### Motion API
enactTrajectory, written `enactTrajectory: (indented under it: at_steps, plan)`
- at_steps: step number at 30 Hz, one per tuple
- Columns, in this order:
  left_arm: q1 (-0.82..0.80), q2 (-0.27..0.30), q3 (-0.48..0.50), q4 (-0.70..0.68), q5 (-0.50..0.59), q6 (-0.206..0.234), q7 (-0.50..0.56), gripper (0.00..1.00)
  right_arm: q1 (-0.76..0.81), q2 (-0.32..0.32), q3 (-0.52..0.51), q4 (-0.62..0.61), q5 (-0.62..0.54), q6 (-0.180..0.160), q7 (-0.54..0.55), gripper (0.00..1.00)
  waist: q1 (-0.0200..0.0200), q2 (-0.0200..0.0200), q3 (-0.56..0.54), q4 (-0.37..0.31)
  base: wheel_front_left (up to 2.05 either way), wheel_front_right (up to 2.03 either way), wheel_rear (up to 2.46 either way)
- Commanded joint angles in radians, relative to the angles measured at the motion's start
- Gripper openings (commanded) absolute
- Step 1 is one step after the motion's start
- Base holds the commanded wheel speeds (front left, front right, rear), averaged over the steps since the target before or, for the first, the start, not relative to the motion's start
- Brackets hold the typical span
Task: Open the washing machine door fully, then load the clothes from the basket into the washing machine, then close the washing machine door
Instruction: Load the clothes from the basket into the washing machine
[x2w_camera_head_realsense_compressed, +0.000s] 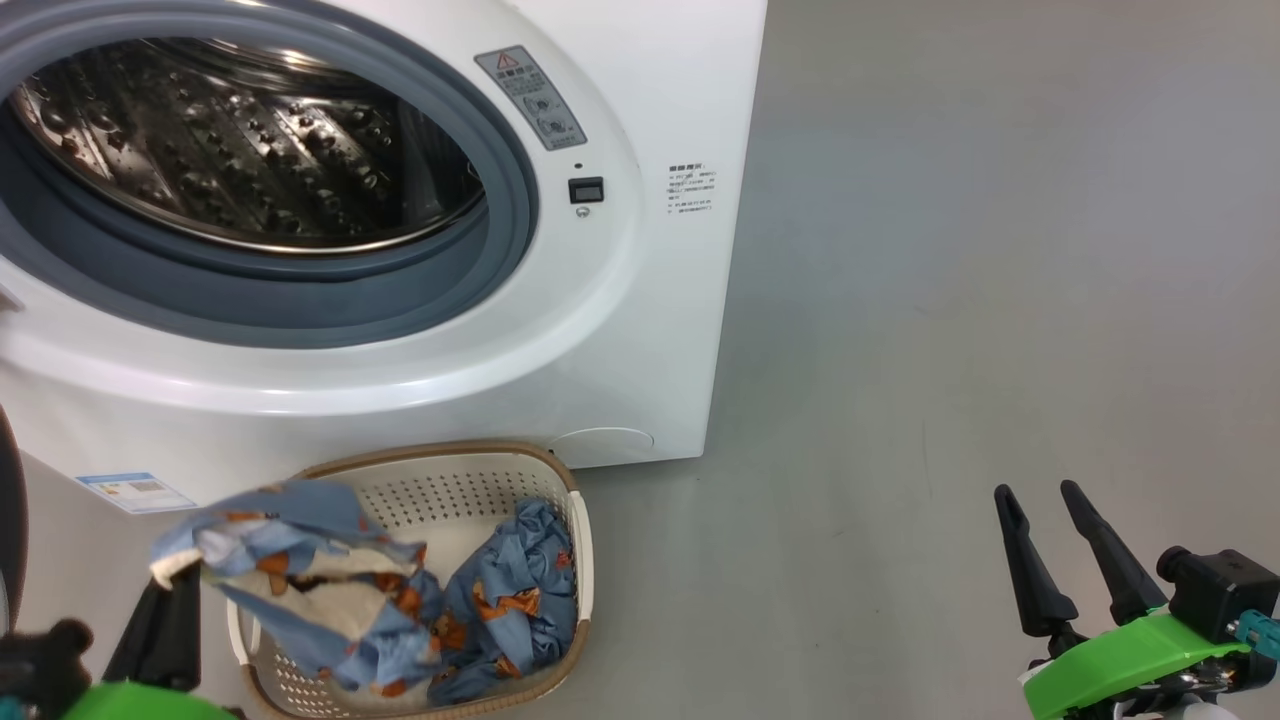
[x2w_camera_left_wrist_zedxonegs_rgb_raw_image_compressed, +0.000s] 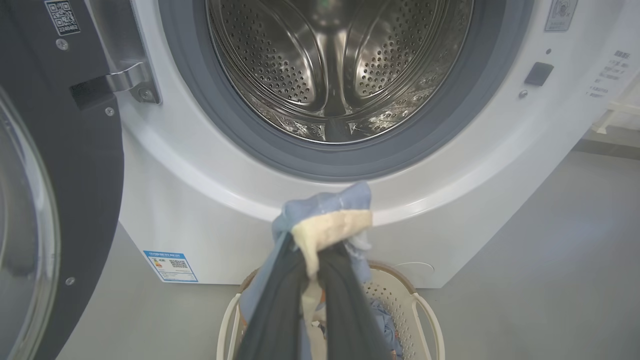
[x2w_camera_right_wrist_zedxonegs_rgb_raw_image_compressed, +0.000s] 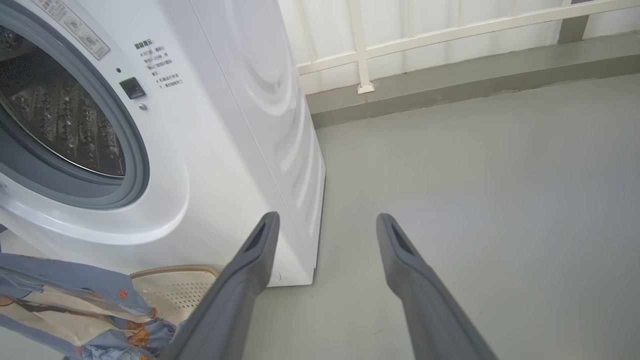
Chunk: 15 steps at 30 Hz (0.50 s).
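A: Head view first. How far along is it?

B: The washer (x2w_camera_head_realsense_compressed: 620, 330) stands open, and what shows of the drum (x2w_camera_head_realsense_compressed: 250, 150) is bare steel. At lower left the left gripper (x2w_camera_head_realsense_compressed: 172, 600) is clenched on a garment (x2w_camera_head_realsense_compressed: 290, 560), held up over the basket (x2w_camera_head_realsense_compressed: 470, 458). The basket sits on the floor (x2w_camera_head_realsense_compressed: 950, 250) just in front of the washer. Another garment (x2w_camera_head_realsense_compressed: 520, 590) lies inside it. The right gripper (x2w_camera_head_realsense_compressed: 1037, 490) hangs well off to the right over the floor, spread wide and holding nothing.

A: And the left wrist?

B: The door (x2w_camera_left_wrist_zedxonegs_rgb_raw_image_compressed: 75, 165) is swung out to the left, so I judge the opening step done. The two fingers (x2w_camera_left_wrist_zedxonegs_rgb_raw_image_compressed: 280, 310) pinch the garment by its cream trim (x2w_camera_left_wrist_zedxonegs_rgb_raw_image_compressed: 330, 227), below the drum's mouth. No cloth lies in the drum.

A: Right wrist?

B: Its fingers (x2w_camera_right_wrist_zedxonegs_rgb_raw_image_compressed: 250, 270) stand apart over the floor beside the washer. The held garment and a bit of basket rim sit in the lower left corner.

A: So what's left?

B: All the loading, I'd say, starting with this garment, then shutting the door.

A: Anything unclear?

B: The left fingertips are buried in cloth. The door is cut off at the frame's edge, so I can't confirm it's fully open. The basket's near end is also cut off, and more clothes could lie under the pile.
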Motion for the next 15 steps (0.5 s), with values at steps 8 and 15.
enactTrajectory:
  at_steps: [8, 15]
  plan:
    - [0.101, -0.044, 0.118, -0.148, 0.062, -0.001, -0.008, 0.0, 0.023, -0.015, 0.003, -0.031, 0.008, 0.002, -0.012, 1.0, 0.0, 0.0, 0.002, -0.006, 0.0, 0.0, 0.0]
    - [0.05, -0.048, 0.115, -0.172, 0.052, -0.001, -0.008, 0.0, 0.012, -0.003, 0.008, -0.037, 0.004, 0.002, -0.012, 1.0, 0.0, 0.0, 0.029, -0.02, 0.0, 0.0, 0.0]
